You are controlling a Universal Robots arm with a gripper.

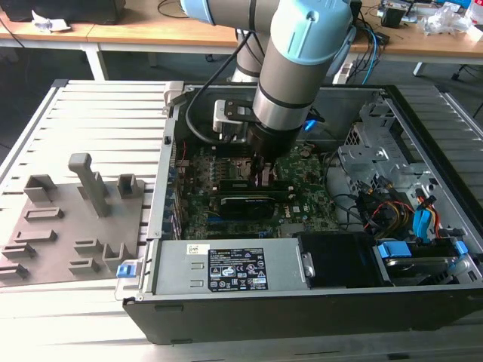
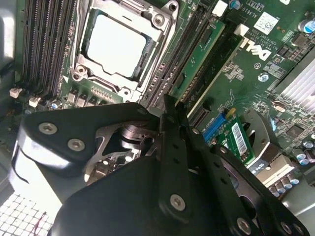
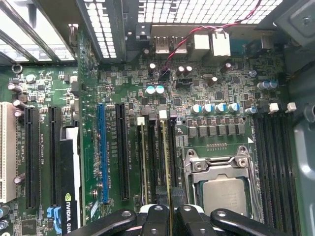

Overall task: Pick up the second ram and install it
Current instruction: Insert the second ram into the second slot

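Note:
My gripper (image 1: 264,173) is down inside the open computer case, over the memory slots beside the CPU socket (image 3: 224,189). In the first wrist view the black fingers (image 3: 156,216) are shut on the second ram (image 3: 167,162), seen edge-on as a thin stick standing in the second slot from the socket. Its far end meets a white latch (image 3: 163,114). In the second wrist view the gripper (image 2: 170,110) tapers to closed tips just past the CPU socket (image 2: 115,44). Another green stick (image 2: 197,64) sits two slots farther from the socket.
The motherboard (image 1: 306,200) lies in the case with a black graphics card (image 1: 245,204) near the gripper and a power supply (image 1: 226,268) along the front wall. Drive bays and cables (image 1: 392,196) crowd the exterior view's right. Grey fixture blocks (image 1: 75,219) stand on the table at its left.

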